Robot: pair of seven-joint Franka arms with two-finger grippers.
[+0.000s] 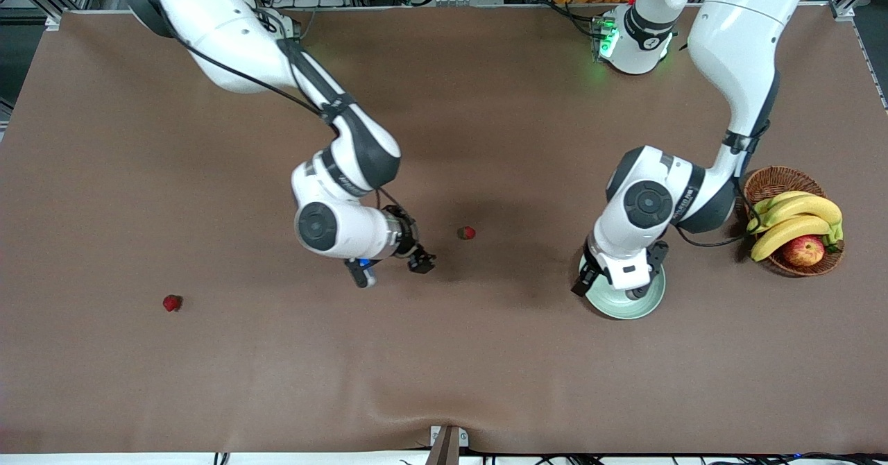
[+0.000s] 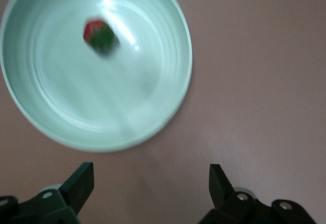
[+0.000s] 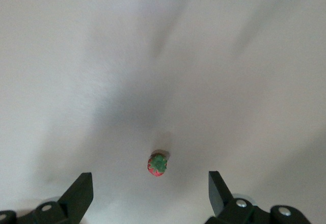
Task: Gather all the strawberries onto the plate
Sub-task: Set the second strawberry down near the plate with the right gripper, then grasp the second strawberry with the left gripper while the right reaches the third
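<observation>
The pale green plate (image 1: 628,307) lies under my left gripper (image 1: 617,279), which hangs open and empty just above it. In the left wrist view the plate (image 2: 173,89) holds one strawberry (image 2: 99,34), which lies apart from my open left gripper (image 2: 151,183). The hand hides that berry in the front view. A second strawberry (image 1: 467,232) lies mid-table. My right gripper (image 1: 392,268) is open and empty, well above the table beside it toward the right arm's end. In the right wrist view this berry (image 3: 157,165) lies just ahead of the open right gripper (image 3: 150,193). A third strawberry (image 1: 171,302) lies alone toward the right arm's end.
A brown wicker basket (image 1: 777,182) with bananas (image 1: 791,218) and a red-yellow apple (image 1: 803,250) stands beside the plate at the left arm's end. The table is covered with a brown cloth (image 1: 444,354).
</observation>
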